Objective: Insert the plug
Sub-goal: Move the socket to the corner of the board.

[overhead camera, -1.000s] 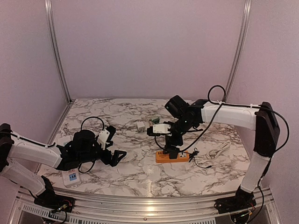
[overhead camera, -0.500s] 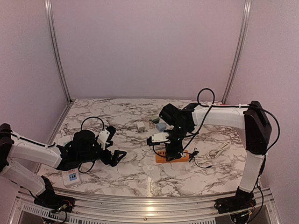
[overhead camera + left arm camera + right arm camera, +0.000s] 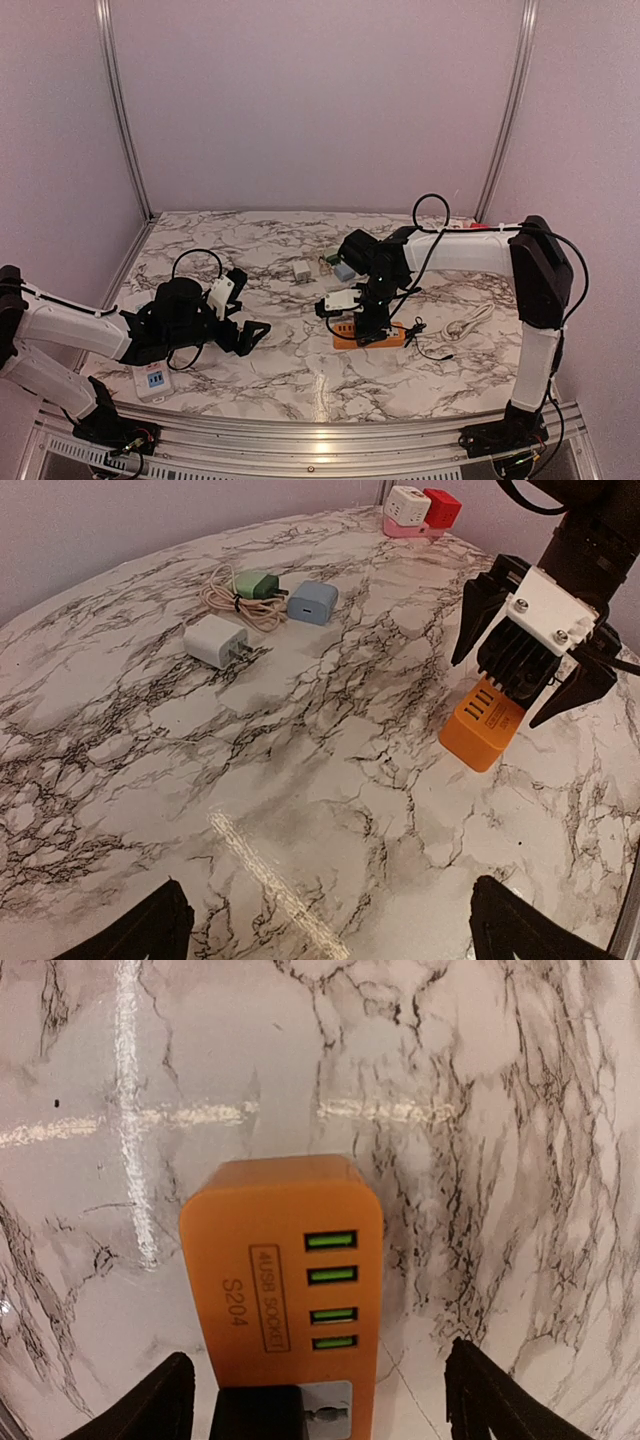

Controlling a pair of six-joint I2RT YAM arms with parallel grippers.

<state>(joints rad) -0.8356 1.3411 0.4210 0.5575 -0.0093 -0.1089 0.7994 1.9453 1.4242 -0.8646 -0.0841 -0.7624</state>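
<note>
An orange power strip point(image 3: 280, 1270) with four green USB ports lies on the marble table; it also shows in the top view point(image 3: 372, 337) and in the left wrist view point(image 3: 482, 727). A black plug point(image 3: 255, 1412) sits on the strip's socket face, at the bottom edge of the right wrist view. My right gripper point(image 3: 320, 1410) is open just above the strip, one finger on each side of it, touching neither the strip nor the plug. My left gripper point(image 3: 335, 930) is open and empty over bare table, left of the strip.
A white charger point(image 3: 215, 640), a blue charger point(image 3: 312, 602) and a green plug with a coiled cable point(image 3: 255, 583) lie behind the strip. Pink, white and red cubes point(image 3: 420, 505) sit far back. A white cable point(image 3: 465, 325) lies right of the strip. A white strip point(image 3: 152, 380) lies under the left arm.
My right gripper has moved down and slightly left, lowering over the orange power strip. The left arm has not moved.
</note>
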